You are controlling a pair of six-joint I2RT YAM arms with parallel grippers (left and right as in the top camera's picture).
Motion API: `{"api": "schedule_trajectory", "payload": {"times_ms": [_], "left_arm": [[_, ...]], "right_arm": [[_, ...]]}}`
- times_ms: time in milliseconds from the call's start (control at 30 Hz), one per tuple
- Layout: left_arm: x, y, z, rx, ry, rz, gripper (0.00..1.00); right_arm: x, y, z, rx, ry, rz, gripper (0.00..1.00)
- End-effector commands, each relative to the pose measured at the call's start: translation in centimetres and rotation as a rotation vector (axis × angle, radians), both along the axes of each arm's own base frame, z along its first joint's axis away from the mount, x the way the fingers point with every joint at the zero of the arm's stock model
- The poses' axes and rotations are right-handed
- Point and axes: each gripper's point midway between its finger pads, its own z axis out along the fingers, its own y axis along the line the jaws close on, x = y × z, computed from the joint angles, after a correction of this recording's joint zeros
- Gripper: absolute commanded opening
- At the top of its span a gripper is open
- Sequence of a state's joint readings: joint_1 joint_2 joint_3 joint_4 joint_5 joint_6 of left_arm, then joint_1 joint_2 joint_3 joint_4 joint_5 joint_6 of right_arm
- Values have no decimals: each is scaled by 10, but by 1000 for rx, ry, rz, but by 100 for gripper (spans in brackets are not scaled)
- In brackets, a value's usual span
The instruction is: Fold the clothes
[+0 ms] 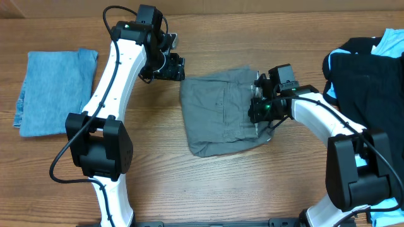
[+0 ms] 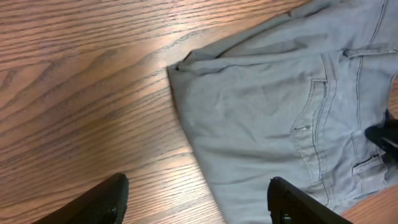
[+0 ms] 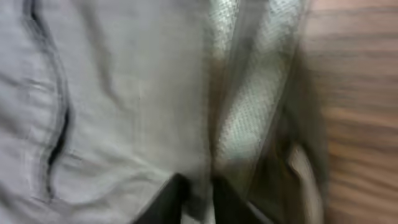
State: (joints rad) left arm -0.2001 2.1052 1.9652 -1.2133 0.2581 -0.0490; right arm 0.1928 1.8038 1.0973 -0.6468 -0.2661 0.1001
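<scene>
A grey garment [image 1: 221, 110] with a stitched pocket and seams lies folded at the table's middle. My left gripper [image 1: 173, 68] hovers open just off its far left corner. In the left wrist view the gripper [image 2: 198, 183] holds nothing, with bare wood under one finger and the grey garment [image 2: 267, 106] under the other. My right gripper [image 1: 255, 107] sits at the garment's right edge. In the blurred right wrist view its fingers [image 3: 198, 186] stand close together with the grey cloth [image 3: 124, 93] beneath them.
A folded denim-blue garment [image 1: 53, 91] lies flat at the far left. A pile of black clothes [image 1: 363, 69] with a light blue piece [image 1: 391, 41] fills the right edge, close behind my right arm.
</scene>
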Motion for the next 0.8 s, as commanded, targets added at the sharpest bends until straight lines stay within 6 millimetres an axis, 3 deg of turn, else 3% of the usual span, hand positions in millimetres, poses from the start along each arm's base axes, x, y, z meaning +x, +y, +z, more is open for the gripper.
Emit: {"api": "schedule_trajectory", "payload": {"times_ms": [0,100,133,200,233,267,300,333,433,533,600,767], "left_arm": [[0,3,-3,11,1,-12,77],[0,1,-2,-1,0,-16,77],[-2,-3,-2,-15,4,-23,76],[-10,-13,-2,-43,30,-44,68],[-15,-17,-4,-45,48,-52,58],[-23,-22,-5,-52,75,-66,44],[-35,-34,-10,-88,115,-107,13],[-44,-44,-13,-123,140,-142,4],[-69,-70,-31,-202,195,-243,4],[-92,-85,-62,-258,252,-271,4],[-102,-93,-73,-321,274,-277,4],[-124,-93,-99,-369,328,-266,4]], "right_arm": [[38,-32,62,-109,-156,-147,24],[41,-21,110,-48,-221,-128,25],[36,-5,126,38,-223,-88,28],[21,22,137,187,-182,-18,28],[16,29,137,228,-159,10,27],[10,35,133,259,-135,30,21],[8,35,126,259,-118,30,12],[9,34,119,252,-122,47,5],[14,36,98,250,-135,69,4],[24,39,68,253,-123,70,4],[29,46,55,281,-121,109,4],[43,47,10,268,-96,104,4]]}}
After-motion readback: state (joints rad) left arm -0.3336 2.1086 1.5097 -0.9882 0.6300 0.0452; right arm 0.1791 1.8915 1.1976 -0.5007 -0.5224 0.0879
